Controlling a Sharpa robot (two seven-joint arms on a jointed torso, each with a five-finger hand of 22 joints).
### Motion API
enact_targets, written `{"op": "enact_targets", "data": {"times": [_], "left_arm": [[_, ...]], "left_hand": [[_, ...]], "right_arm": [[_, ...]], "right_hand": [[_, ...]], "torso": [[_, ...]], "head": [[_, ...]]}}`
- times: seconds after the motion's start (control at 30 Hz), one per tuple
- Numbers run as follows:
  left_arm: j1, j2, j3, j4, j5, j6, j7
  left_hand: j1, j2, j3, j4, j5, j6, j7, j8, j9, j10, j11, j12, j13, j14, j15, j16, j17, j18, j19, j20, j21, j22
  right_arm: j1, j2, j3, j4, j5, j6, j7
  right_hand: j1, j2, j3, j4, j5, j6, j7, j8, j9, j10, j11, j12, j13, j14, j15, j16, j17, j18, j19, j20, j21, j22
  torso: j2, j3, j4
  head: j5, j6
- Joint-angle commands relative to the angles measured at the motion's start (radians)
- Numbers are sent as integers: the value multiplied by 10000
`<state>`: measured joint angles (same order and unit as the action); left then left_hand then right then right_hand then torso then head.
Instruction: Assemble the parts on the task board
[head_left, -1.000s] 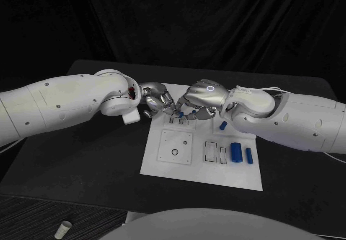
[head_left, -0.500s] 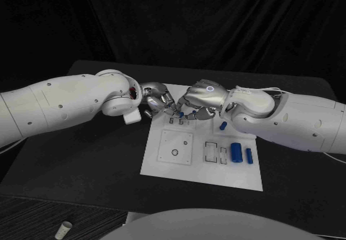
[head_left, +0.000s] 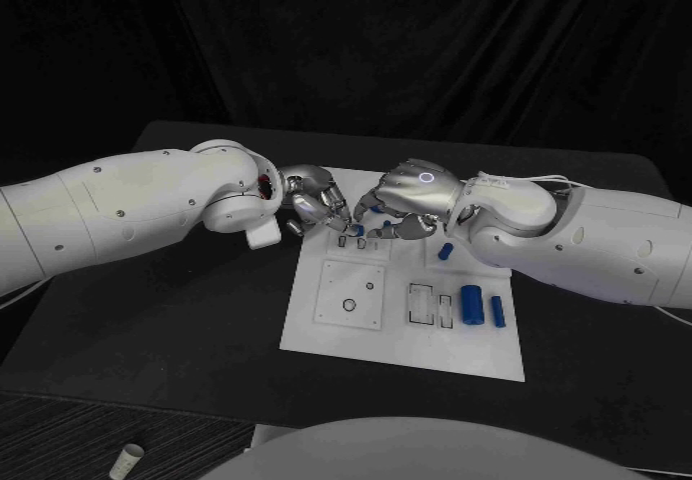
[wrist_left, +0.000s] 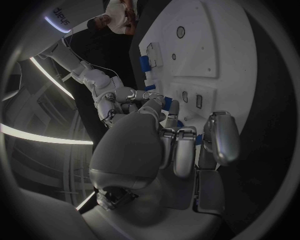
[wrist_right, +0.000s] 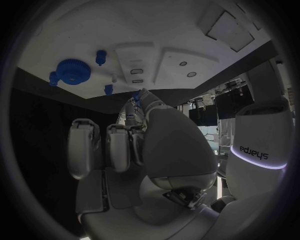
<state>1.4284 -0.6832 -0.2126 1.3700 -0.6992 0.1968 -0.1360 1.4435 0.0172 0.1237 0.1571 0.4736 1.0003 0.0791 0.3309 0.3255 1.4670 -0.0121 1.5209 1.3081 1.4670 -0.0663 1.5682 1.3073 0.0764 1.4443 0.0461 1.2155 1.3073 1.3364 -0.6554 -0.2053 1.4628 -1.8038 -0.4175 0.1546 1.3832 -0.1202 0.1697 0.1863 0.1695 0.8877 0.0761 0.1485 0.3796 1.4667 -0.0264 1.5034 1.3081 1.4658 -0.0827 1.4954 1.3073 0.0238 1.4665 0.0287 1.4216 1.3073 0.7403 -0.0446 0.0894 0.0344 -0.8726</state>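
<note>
1. The white board (head_left: 407, 300) lies in the middle of the black table (head_left: 188, 310), and both hands meet above its far edge, at about 12 o'clock of the board.
2. The left hand (head_left: 315, 203) comes from 9 o'clock. Its fingers (wrist_left: 181, 152) are curled in, with the tips pointing down to the board near two small slots (head_left: 352, 241). A bit of blue shows between the fingers in the left wrist view, but I cannot tell if the hand grips it.
3. The right hand (head_left: 408, 205) comes from 3 o'clock and is just beside the left hand, almost touching it. Its fingers (wrist_right: 117, 145) are also bent together. A small blue piece (head_left: 361, 229) shows at the fingertips, between the two hands; I cannot tell which hand holds it.
4. On the near right part of the board, at about 4 o'clock, a thick blue cylinder (head_left: 472, 304) and a thinner blue bar (head_left: 499, 311) lie side by side, apart from each other.
5. A short blue peg (head_left: 447, 251) lies at 2 o'clock of the board, close under the right wrist.
6. In the right wrist view a blue gear (wrist_right: 73, 72) sits on the board with some small blue pegs (wrist_right: 100, 57) near it.
</note>
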Motion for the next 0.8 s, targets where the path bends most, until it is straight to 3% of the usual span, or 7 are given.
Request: {"op": "enact_targets", "data": {"times": [0.03,0.37,0.5,0.67,0.73,0.77,0.8], "left_arm": [[-26,18,10,3,121,-104,-212],[-38,5,10,81,121,29,-785],[-3,-50,14,226,121,224,-1561],[295,-14,17,324,121,878,-2706],[477,56,18,304,121,1214,-3112],[665,163,19,237,120,1585,-3483],[755,225,19,189,120,1777,-3666]], "left_hand": [[39,-98,659,-566,83,219,-169,177,329,791,-80,6,2290,1038,-59,26,2635,-85,-1,-60,57,1742],[7,-114,819,-620,126,173,-160,230,369,787,-76,-9,2279,1038,-61,26,2635,-90,10,-66,78,1747],[-86,-189,1099,-721,296,96,-151,367,466,766,-75,-58,2245,1038,-66,26,2635,-104,50,-75,157,1765],[-211,-257,1569,-904,80,-20,-133,511,568,766,-69,-72,2234,1038,-74,26,2635,-142,155,-89,373,1815],[-248,-280,1649,-940,73,-32,-132,536,584,762,-72,-82,2228,1038,-74,26,2635,-144,163,-90,387,1818],[-288,-315,1747,-991,80,-40,-130,566,608,767,-72,-70,2236,1038,-75,26,2635,-146,170,-91,400,1821],[-313,-336,1801,-1023,83,-39,-130,585,627,781,-72,-42,2256,1038,-75,26,2635,-148,176,-91,416,1825]], "right_arm": [[16,-163,5,110,-12,-75,-167],[57,-931,5,338,-12,-292,-297],[103,-1339,4,554,-12,-435,-316],[187,-1724,3,865,-12,-480,-390],[224,-1868,3,1009,-8,-452,-440],[259,-2007,3,1155,54,-431,-484],[276,-2069,3,1222,100,-428,-501]], "right_hand": [[-1,-90,-64,38,-98,-76,-1,-57,-21,254,88,-53,1418,679,67,-58,1424,153,227,72,-82,2115],[-66,-73,-97,155,-219,10,42,-34,-7,211,124,-89,1362,639,95,-133,1318,175,177,99,-182,2084],[-107,-43,-106,243,-238,136,56,15,15,212,138,-88,1362,640,110,-132,1321,172,184,114,-174,2088],[-25,31,-52,300,-103,414,56,124,59,205,139,-95,1347,644,115,-129,1324,172,189,125,-175,2091],[-25,31,-52,300,-103,414,56,124,59,205,139,-95,1347,644,115,-129,1324,172,189,125,-175,2091],[-16,34,-48,303,-87,430,56,129,61,167,139,-130,1289,631,115,-156,1284,176,180,125,-192,2085],[-24,34,-51,316,-93,442,55,132,62,131,140,-163,1236,630,115,-159,1280,179,174,127,-206,2081]], "torso": [[-11,0,-19],[-12,25,-44],[-18,41,-28],[-23,42,-28],[-25,33,-10],[-28,32,-4],[-31,33,-4]], "head": [[17,0],[31,0],[-38,0],[-50,0],[-73,0],[-76,0],[-79,0]]}}
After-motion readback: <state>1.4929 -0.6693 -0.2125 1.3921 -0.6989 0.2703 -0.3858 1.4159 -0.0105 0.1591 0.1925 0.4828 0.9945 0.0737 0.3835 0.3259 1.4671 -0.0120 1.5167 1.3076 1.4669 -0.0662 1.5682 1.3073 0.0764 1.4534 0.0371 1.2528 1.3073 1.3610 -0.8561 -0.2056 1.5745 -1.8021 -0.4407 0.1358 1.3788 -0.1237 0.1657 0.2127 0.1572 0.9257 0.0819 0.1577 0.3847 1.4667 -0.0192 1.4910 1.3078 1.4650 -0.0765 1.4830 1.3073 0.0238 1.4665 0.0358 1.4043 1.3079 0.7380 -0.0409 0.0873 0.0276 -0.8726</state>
